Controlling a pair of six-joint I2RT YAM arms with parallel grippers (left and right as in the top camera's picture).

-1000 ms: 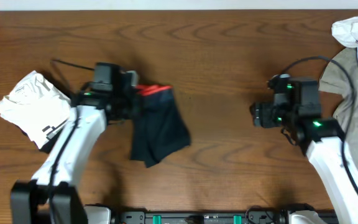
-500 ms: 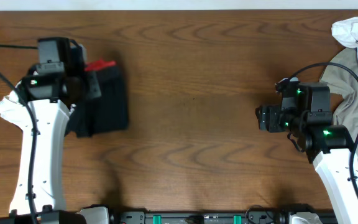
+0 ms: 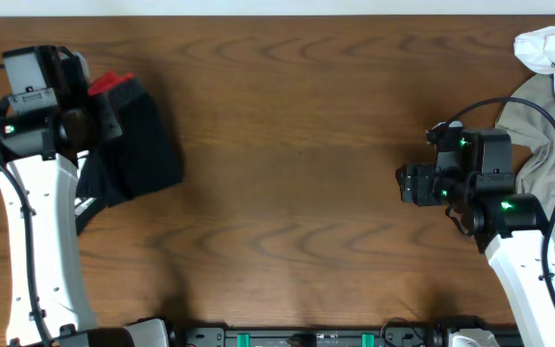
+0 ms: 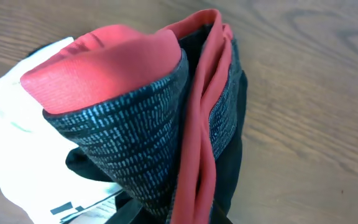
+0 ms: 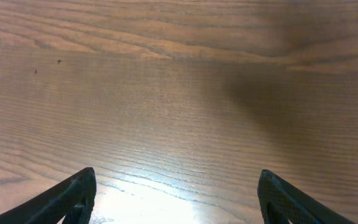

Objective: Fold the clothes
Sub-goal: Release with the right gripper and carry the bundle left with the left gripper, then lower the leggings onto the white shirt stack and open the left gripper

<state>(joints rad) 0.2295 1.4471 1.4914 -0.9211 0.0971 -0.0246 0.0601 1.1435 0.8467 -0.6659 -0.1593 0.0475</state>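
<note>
Near the table's [image 3: 297, 145] far left corner: black trousers [image 3: 138, 149], pinched at the red-lined waistband [image 4: 135, 143] by the closed left gripper [image 3: 94, 106], partly over white cloth [image 4: 17, 143]. Toward the right edge: right gripper [image 5: 176, 186], jaws wide and empty, near khaki cloth [image 3: 538, 111].

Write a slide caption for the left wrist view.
Close-up: black trousers with a grey, red-lined waistband, white cloth and brown wooden table behind.

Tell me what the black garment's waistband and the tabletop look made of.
Waistband of the black garment: a stretchy knit, grey-flecked outside, judging by its fine stitch pattern; the red lining looks smooth, matte synthetic. Tabletop: wood or wood-look laminate, with brown grain and a semi-gloss sheen.
</note>
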